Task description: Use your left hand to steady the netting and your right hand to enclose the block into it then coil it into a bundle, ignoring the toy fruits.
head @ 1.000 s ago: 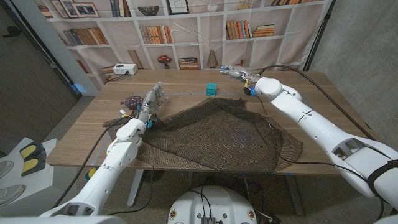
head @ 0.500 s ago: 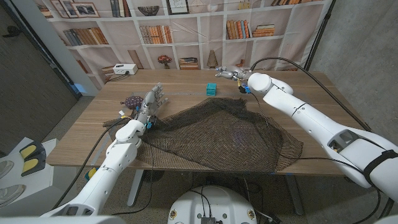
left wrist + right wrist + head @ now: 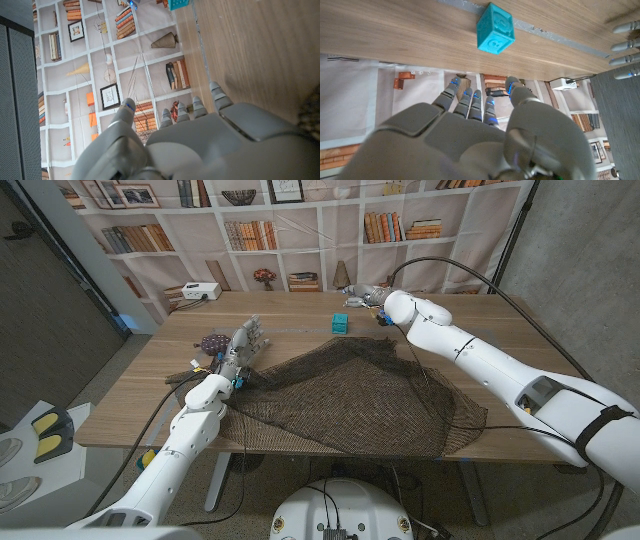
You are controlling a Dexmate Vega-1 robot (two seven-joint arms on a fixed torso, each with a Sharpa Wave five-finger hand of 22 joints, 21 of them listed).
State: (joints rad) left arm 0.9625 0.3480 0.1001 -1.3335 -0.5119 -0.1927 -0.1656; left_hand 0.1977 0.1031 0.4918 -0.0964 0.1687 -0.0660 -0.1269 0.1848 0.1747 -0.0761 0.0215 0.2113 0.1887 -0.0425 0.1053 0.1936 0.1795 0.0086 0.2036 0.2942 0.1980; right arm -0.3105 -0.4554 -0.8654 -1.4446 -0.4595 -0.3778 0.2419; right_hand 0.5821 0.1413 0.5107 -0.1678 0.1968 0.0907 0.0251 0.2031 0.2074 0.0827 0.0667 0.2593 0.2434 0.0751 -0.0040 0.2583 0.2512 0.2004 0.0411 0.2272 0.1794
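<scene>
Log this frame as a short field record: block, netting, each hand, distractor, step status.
block: teal block on bare wood at the far side, outside the netting
netting: dark netting spread over the table's middle and near edge
left hand: left hand open, at the netting's left edge
right hand: right hand open, beside the block
distractor: dark toy fruit near the left hand
status: block not yet grasped

White glossy arms (image 3: 480, 365), black cables (image 3: 480, 290), grey robot hand (image 3: 465, 140).

Lay spread wide and rumpled across the table's near half, dark brown netting (image 3: 350, 395). Sat upright beyond its far edge, apart, small teal block (image 3: 341, 323).
</scene>
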